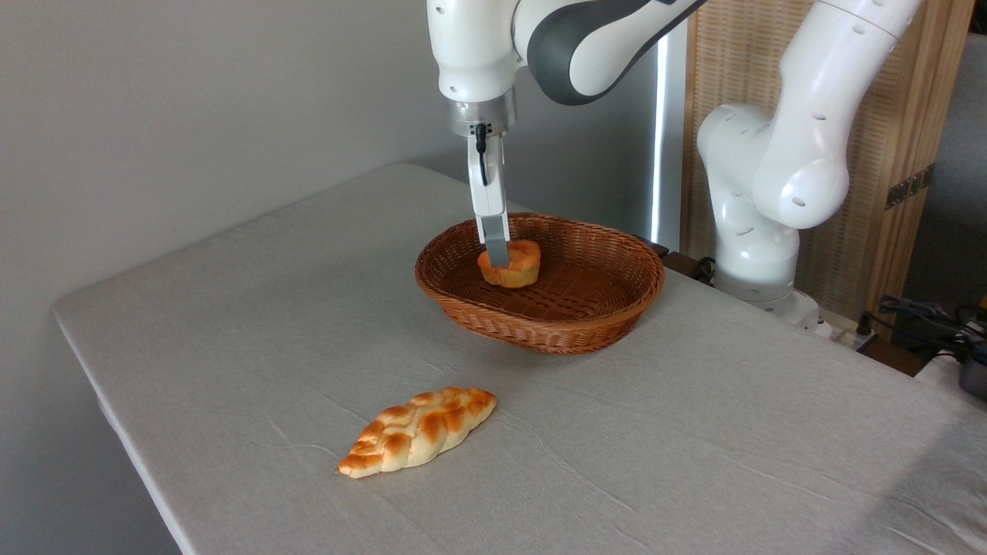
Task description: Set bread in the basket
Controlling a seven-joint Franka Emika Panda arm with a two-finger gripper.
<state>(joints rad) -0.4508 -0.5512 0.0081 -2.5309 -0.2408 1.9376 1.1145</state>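
Worktop: we see a worktop (231, 324) draped in a pale grey cloth with faint creases, its near left corner rounded, a plain grey wall behind it.
Nearest item: we find a long braided loaf (417, 431), golden and cream, lying flat on the cloth toward the front, well apart from everything else.
Basket: further back we see the basket (586, 324), oval, shallow, reddish-brown wicker with a braided rim, standing upright on the cloth.
Bread: we see the bread (515, 266), a small orange-golden bun, inside the basket toward its left rear part, down at about floor level; we cannot tell whether it rests on the weave or sits just above it.
End effector: we see the end effector (496, 253) pointing straight down into the basket, one grey finger (493, 235) overlapping the bun's near left side. The other finger is hidden, so we cannot tell whether the grip is clenched on the bun or released.
Arm: above and behind, we see the white arm (779, 154) arching over from its base at the worktop's far right edge.
Background: we see a slatted wooden screen (910, 116) behind the arm and some cables (917, 316) at far right.
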